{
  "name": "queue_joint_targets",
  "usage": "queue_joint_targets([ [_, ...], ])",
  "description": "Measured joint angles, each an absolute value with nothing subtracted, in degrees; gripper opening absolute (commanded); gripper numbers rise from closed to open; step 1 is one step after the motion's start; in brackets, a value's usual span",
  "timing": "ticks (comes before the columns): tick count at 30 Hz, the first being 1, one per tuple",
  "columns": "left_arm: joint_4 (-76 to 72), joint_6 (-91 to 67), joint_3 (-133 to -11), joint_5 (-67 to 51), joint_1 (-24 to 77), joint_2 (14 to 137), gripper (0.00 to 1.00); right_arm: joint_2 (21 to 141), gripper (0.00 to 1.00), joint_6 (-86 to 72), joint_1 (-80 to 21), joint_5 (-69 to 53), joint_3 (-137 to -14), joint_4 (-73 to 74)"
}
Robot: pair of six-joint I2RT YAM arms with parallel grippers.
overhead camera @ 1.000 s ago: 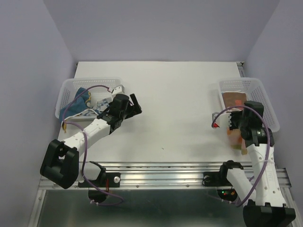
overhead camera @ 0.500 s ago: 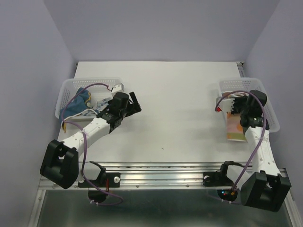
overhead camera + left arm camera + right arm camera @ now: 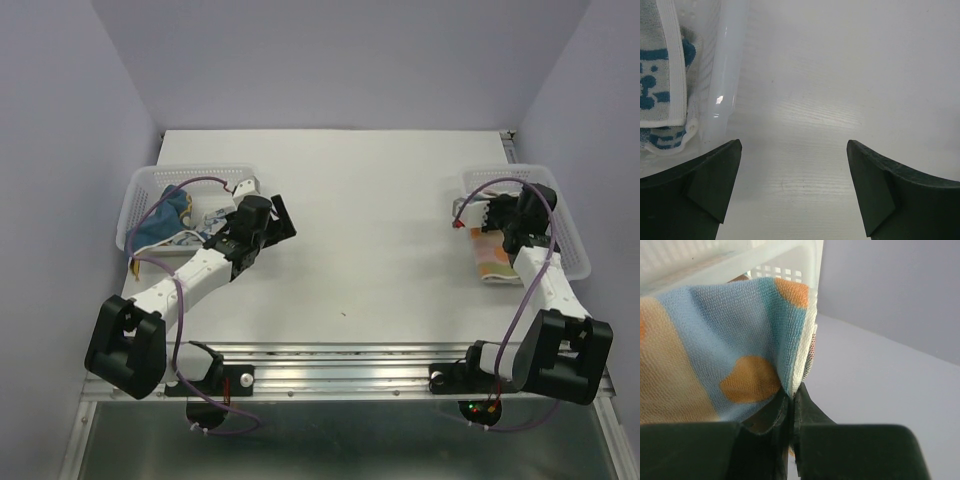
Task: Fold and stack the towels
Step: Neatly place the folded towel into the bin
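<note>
1. The right gripper (image 3: pixel 791 396) is pinched tight on an edge of the orange-and-blue circle towel (image 3: pixel 730 355), against the right basket (image 3: pixel 740 260).
2. The right arm reaches up-frame from the lower right; the towel hangs at that basket's lower-left corner.
3. The left gripper (image 3: pixel 794 147) is spread wide and empty, just right of the left basket (image 3: pixel 140 190) holding the other towels (image 3: pixel 165 215).
4. The table (image 3: pixel 370 220) spans mid-frame between both arms.

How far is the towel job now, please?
Done: I see no finished stack; the right arm hides most of the right basket. In hand: the right gripper is shut on the orange and blue towel at that basket's rim. Left: crumpled towels lie in the left basket; the left gripper is open, empty.
</note>
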State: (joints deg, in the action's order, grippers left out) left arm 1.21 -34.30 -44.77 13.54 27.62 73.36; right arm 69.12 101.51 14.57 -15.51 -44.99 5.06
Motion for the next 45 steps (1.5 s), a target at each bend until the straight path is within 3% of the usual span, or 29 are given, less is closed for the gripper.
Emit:
queue_joint_targets([
  [14, 2.1, -34.4, -45.9, 13.9, 27.5, 76.3, 0.99, 78.3, 0.03, 100.7, 14.6, -16.9, -45.0, -0.9],
  [20, 2.2, -34.4, -45.9, 14.3, 27.5, 76.3, 0.99, 81.5, 0.13, 100.2, 14.6, -15.8, -45.0, -2.2],
  [23, 2.4, -34.3, -46.1, 14.5, 27.3, 76.3, 0.99, 82.1, 0.29, 99.9, 14.6, -15.3, -45.0, -2.6],
  [29, 2.9, -34.3, -47.2, 15.3, 27.2, 76.3, 0.99, 82.4, 0.39, 98.6, 14.6, -13.2, -45.3, -3.9],
  [31, 2.9, -34.2, -47.3, 15.3, 27.2, 76.3, 0.99, 82.4, 0.63, 97.6, 14.6, -12.4, -46.1, -3.9],
  [32, 2.9, -34.1, -47.4, 15.4, 27.2, 76.3, 0.99, 82.4, 0.99, 97.1, 14.6, -12.1, -46.5, -3.9],
  [40, 4.4, -33.3, -47.4, 15.6, 27.2, 72.5, 0.99, 76.6, 1.00, 92.9, 14.6, -14.1, -47.9, -2.1],
  [45, 5.3, -33.3, -47.7, 17.6, 27.2, 65.6, 0.99, 69.5, 1.00, 77.9, 14.5, -25.9, -49.5, -3.1],
])
